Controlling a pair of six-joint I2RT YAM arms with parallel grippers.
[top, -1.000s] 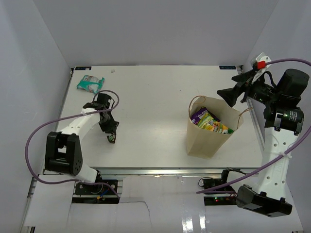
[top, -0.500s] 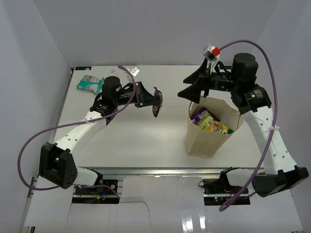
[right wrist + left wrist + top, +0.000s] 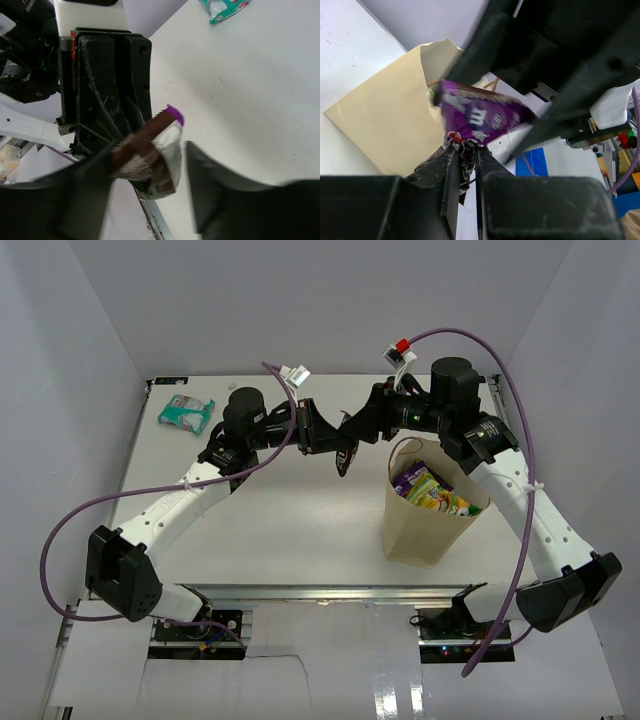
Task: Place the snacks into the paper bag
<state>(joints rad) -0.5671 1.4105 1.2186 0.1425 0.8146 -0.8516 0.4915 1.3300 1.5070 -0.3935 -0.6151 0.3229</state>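
Looks like we're doing a mid-air handover. Left tool is clenching the purple packet by one crimped end and holding it in the air just left of the paper bag, not over the mouth.

Right tool is closing. In the right wrist view we're seeing one finger on each side of the packet's free end, and we can't confirm any contact.

We're reading the end pinch as deliberate: it's leaving most of the packet exposed for the second tool to take.

The bag is standing upright on the surface with its mouth open, already holding a green-yellow bag and others. The teal-white bag is lying at the far left corner, well apart, not yet packed.

For the next move we're guessing right finishes closing, left lets go, then right drops the packet in, since the bag is sitting on the right arm's side.
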